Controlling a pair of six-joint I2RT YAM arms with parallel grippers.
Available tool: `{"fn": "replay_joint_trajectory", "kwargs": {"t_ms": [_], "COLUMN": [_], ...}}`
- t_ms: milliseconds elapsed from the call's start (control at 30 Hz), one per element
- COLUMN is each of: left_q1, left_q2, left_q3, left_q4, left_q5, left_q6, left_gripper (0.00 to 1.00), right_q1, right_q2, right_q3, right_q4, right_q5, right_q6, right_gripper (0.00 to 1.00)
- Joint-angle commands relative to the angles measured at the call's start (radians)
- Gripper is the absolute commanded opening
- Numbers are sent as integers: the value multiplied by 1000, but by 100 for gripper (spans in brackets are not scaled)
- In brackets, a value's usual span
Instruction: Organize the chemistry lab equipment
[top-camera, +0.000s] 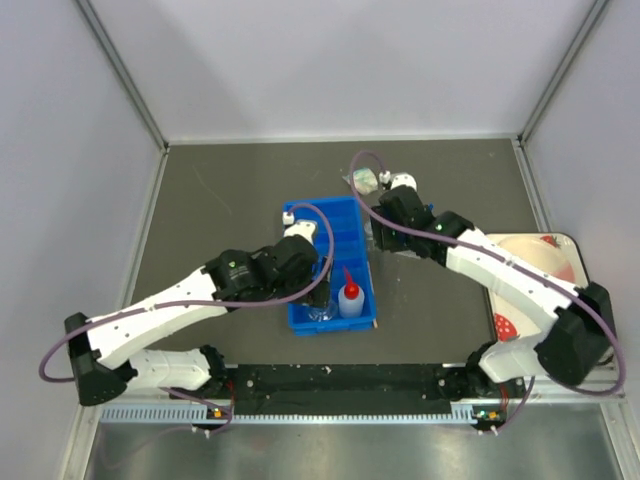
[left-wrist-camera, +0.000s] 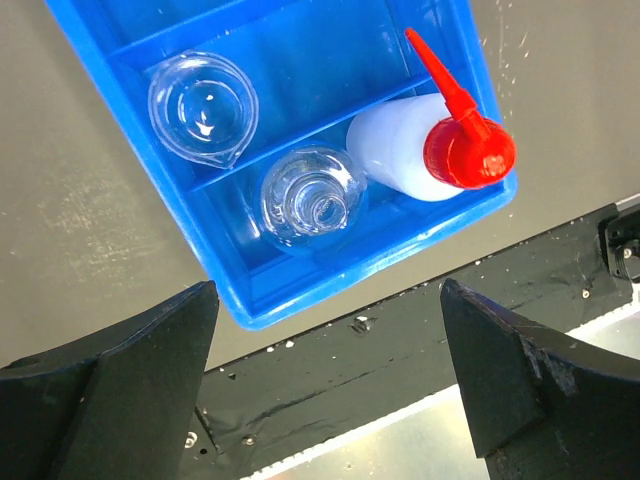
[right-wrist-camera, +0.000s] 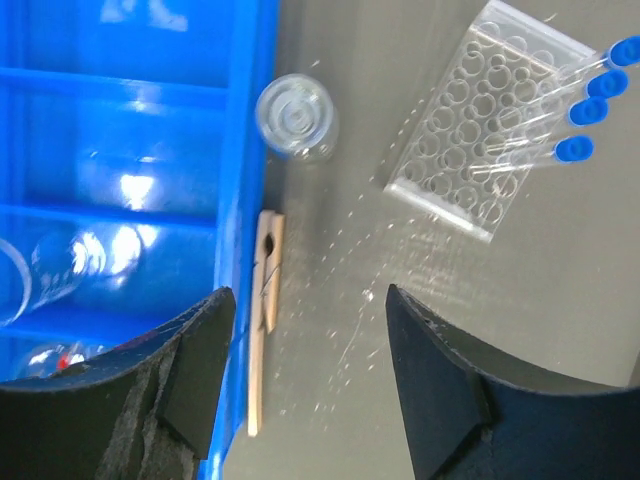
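Above the table (right-wrist-camera: 340, 250) both hang spread and empty, the left gripper (left-wrist-camera: 327, 290) over the bin (left-wrist-camera: 330, 60), the right gripper (right-wrist-camera: 310, 295) over what lies beside it: the rack (right-wrist-camera: 450, 170), probably light and stiff, wanting an edge grip, the slick, fragile flask (right-wrist-camera: 295, 117) its neck, the wooden clamp (right-wrist-camera: 263, 320) its middle.

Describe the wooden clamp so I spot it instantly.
Find the blue divided plastic bin. Beside its outer wall, on the grey table, lies a wooden stick-like clamp. Only it is flat and opaque; the neighbouring round glass vessel is clear.
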Motion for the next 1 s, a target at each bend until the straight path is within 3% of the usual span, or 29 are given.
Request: {"fn": "replay_joint_trajectory", "kwargs": {"t_ms": [0, 200, 500, 967], "left_q1": [-4, -3, -1, 5], "left_q2": [-105, -202, -227, -233], "left_q3": [34, 23, 18, 6], "left_q4": [-17, -11, -14, 20], "left_q5": [-52, -136, -167, -163], "left_q6": [83, 137, 166, 197], "left_gripper": [98, 98, 98, 98], "right_q1": [-82, -142, -155, -153], "right_q2": [92, 234, 412, 443], "right_q3": [84, 188, 309, 326], "right_q4": [69, 85, 86, 68], "right_q5": [-48, -94, -134, -94], "right_q6": [-41, -54, -60, -87], "right_gripper": [66, 69, 68, 68]}}
